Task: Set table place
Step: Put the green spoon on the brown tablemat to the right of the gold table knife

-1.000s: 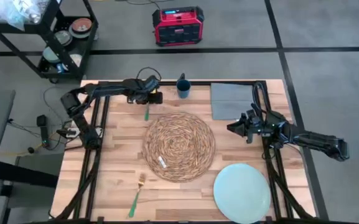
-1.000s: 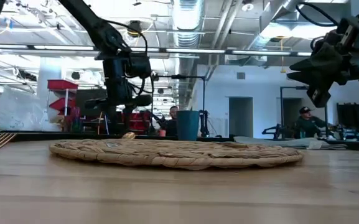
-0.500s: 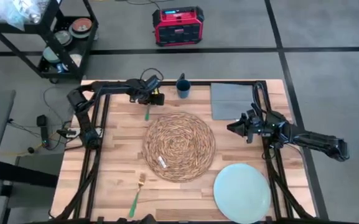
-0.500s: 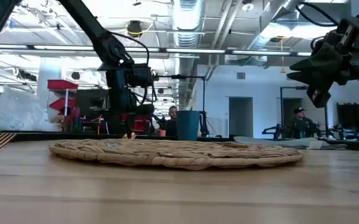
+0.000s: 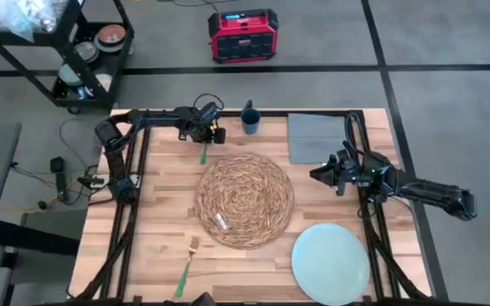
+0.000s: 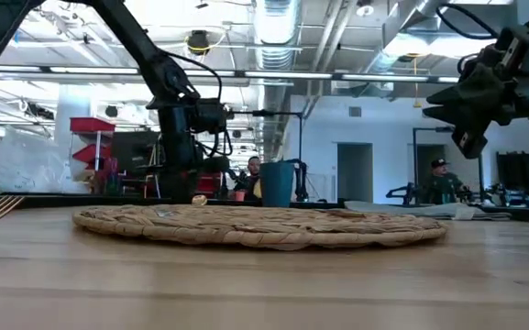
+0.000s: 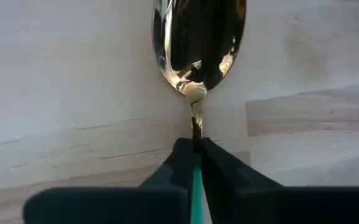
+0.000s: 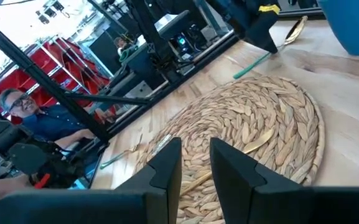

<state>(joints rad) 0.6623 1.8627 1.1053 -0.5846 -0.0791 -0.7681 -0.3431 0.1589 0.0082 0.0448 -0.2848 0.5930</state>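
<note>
The left tool (image 5: 204, 136) is pinching the green handle of a spoon (image 7: 198, 37) on the desk (image 5: 155, 221), just beyond the placemat (image 5: 245, 200). It needs lifting and carrying alongside. The right tool (image 5: 336, 178) is hovering, narrowly parted.

Spoon (image 7: 199, 43) bowl is cut off by the left wrist frame edge; its green handle is largely covered by the left gripper (image 7: 196, 163); blue cup (image 8: 358, 23) is cropped at the right wrist frame corner; small pale item on the placemat (image 5: 245, 199) is too small to be identified.
</note>
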